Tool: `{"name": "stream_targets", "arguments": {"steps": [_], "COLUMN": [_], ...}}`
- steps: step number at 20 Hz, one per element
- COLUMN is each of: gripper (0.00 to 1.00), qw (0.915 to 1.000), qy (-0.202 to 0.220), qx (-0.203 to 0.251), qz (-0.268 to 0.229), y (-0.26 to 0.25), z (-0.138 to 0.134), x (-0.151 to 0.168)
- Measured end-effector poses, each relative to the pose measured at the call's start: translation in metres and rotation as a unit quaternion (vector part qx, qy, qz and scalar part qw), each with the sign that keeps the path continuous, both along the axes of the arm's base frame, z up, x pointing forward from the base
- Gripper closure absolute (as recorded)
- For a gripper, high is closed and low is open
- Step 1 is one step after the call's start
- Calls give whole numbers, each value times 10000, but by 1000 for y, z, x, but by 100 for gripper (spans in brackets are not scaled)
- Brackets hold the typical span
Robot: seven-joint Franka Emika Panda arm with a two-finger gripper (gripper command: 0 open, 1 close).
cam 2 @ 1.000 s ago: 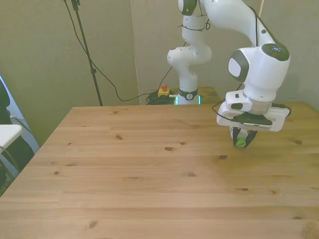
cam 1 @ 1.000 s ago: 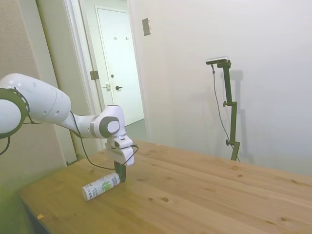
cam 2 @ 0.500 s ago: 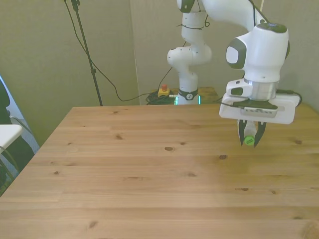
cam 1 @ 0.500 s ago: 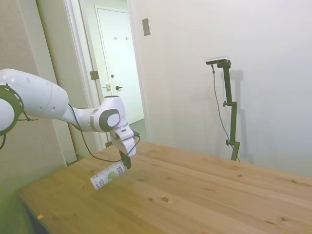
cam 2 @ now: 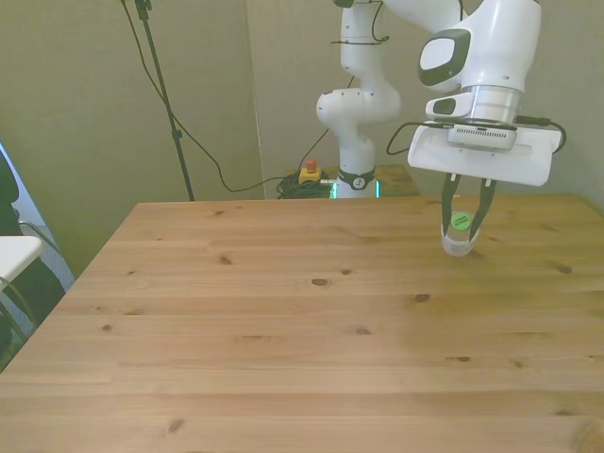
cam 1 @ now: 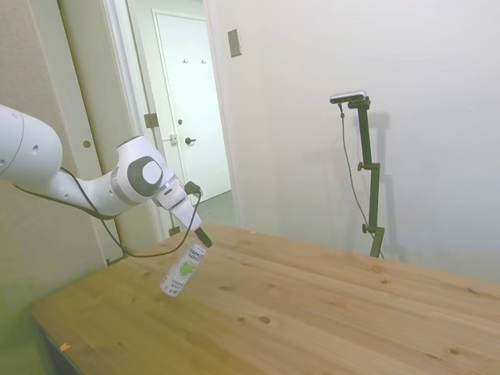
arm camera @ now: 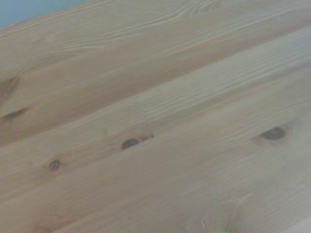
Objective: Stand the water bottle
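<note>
The water bottle [cam 1: 184, 269], clear with a white label and a green graphic, hangs above the wooden table [cam 1: 312, 305], tilted steeply with its cap end up and its base toward the table's near-left side. My gripper [cam 1: 201, 237] is shut on its neck. From the front, the green cap [cam 2: 460, 221] shows between the two dark fingers [cam 2: 445, 209], and the gripper [cam 2: 461, 225] holds the bottle over the far right part of the table [cam 2: 283, 330]. The wrist view shows only bare wood planks [arm camera: 155, 136] with knots.
A door and doorway [cam 1: 191, 109] stand behind the table's far-left end. Cables and the arm's base [cam 2: 357, 179] sit behind the table's far edge. A white chair edge [cam 2: 14, 255] shows at the front view's left.
The bottle, lying on the table a second ago, has been lifted by its neck and swung from near-horizontal toward upright. The wrist has risen and tilted back.
</note>
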State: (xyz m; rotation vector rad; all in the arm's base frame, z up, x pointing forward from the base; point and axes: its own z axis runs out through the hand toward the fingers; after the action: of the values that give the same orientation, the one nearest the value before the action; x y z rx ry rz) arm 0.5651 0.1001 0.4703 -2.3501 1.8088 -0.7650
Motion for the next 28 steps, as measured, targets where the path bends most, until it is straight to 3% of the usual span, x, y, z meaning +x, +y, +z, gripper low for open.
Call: {"name": "stream_targets", "arguments": {"steps": [3,7,10,14,23,28], "gripper": [100,100,100,100,100,100], "qw": [9973,9856,9710,9435,9021,8816], "qy": [-533,-1125,-1459,-1869,-2238,-2333], "qx": [-274,-706,-1024,-1474,-2305,-2610], "qz": [-426,-1048,-1594,-2306,-2880,-3165], "y": [-5,-31,-54,-75,-94,-108], "z": [11,15,11,13,-11,-2], "x": [7,26,41,54,75,94]}}
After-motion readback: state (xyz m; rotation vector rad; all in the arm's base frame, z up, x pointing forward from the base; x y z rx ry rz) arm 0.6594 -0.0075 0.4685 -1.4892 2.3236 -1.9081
